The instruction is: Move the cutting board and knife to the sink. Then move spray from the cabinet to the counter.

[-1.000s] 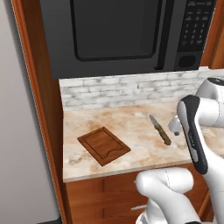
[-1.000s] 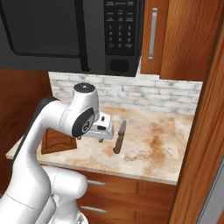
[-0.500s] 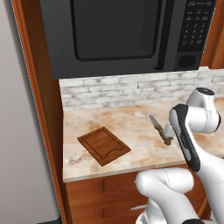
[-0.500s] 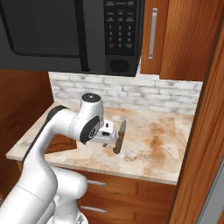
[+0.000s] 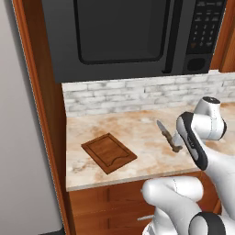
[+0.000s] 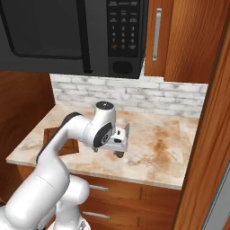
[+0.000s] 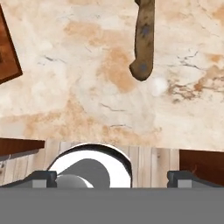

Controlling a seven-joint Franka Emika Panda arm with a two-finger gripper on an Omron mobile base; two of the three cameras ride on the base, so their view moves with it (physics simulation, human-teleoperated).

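Observation:
The knife lies on the counter, blade pointing toward the back wall. Its brown handle shows at the top of the hand view. My gripper hovers low over the counter just short of the handle's end; it is open, with fingertips wide apart and nothing between them. In the right base view the gripper covers the handle beside the blade. The dark brown cutting board rests to the left. The cabinet has its door closed. The sink and spray are out of view.
A black microwave hangs above the counter, over a grey brick backsplash. A tall wooden side panel bounds the counter on the left. The counter's front edge runs under my hand, with drawers below.
My arm has bent down and lowered the hand toward the counter, close over the knife's handle. The knife and the cutting board have stayed where they were.

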